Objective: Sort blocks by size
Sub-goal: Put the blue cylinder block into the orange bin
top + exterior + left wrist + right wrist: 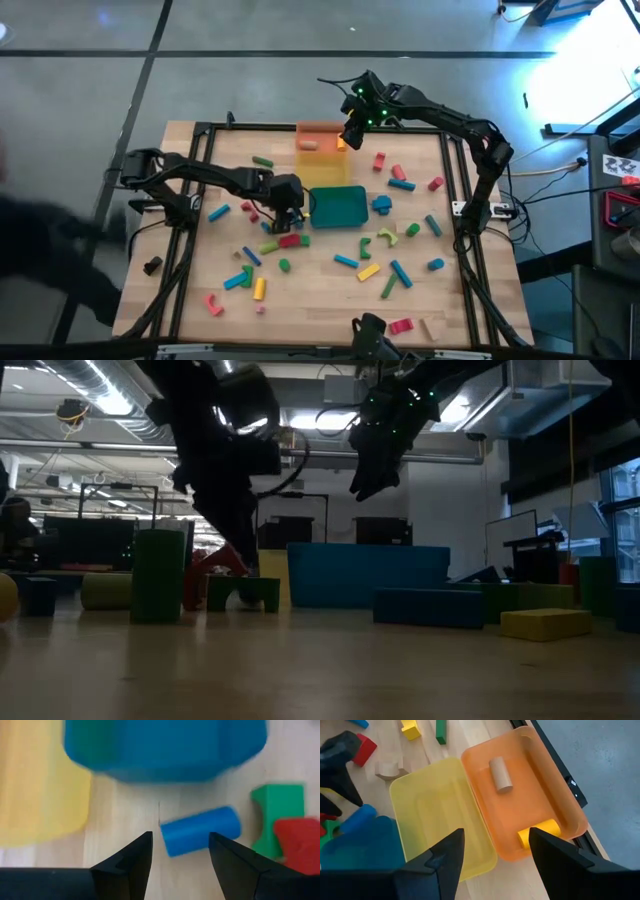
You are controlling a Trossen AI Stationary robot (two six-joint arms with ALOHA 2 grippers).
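Left end effector point(180, 857) spread above small blue plastic cylinder point(200, 830) | descent should be centred, fingers closed squarely | right end effector point(492, 852) spread, empty.

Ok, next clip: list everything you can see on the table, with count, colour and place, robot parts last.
blocks: dozens, red, pink, blue, green, yellow, orange; scattered over the table, mostly on its near half.
blue cylinder: one, lying just ahead of the left gripper's fingers.
teal tray: one, mid-table.
yellow tray: one, empty, touching the orange tray.
orange tray: one, at the far edge; holds a tan cylinder and a yellow block.
table: one, light wood, dark frame.
left gripper: open, low beside the teal tray.
right gripper: open, raised over the yellow and orange trays.
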